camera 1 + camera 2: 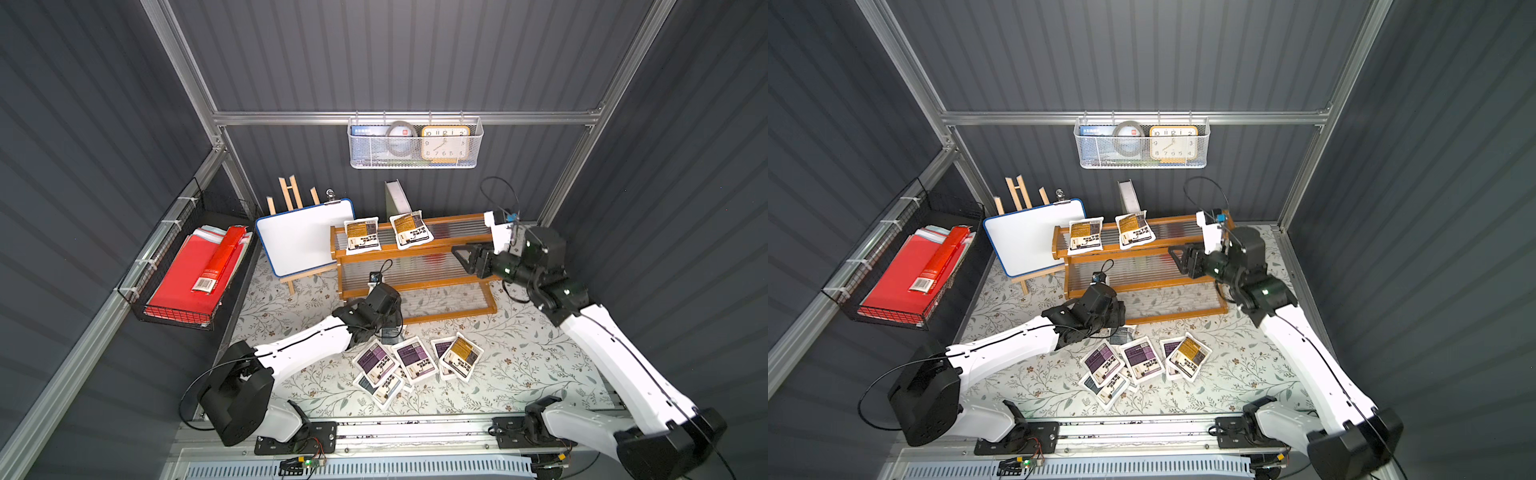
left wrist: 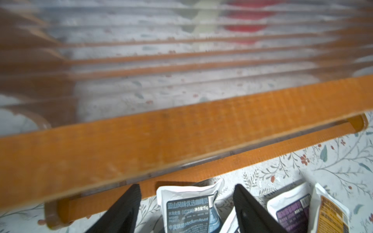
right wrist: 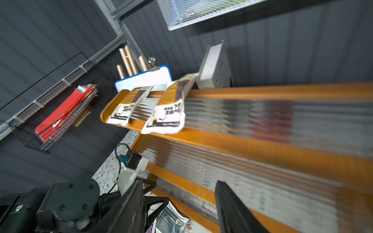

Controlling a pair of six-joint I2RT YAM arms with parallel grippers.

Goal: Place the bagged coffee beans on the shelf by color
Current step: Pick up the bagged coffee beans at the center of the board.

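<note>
The near grey-blue pouch [image 2: 187, 211] reads "蓝山风味优选咖啡豆", "净含量15g" and "中度烘焙 Medium Roast". The orange clock [image 1: 1173, 143] in the far white mesh basket [image 1: 1142, 165] shows numerals 1 to 12.

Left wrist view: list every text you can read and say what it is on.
"蓝山风味优选咖啡豆": grey-blue pouch.
"净含量15g": same pouch.
"Medium Roast": same pouch.
Its smaller print, the purple pouch and the yellow pouch: too blurred to read.
</note>
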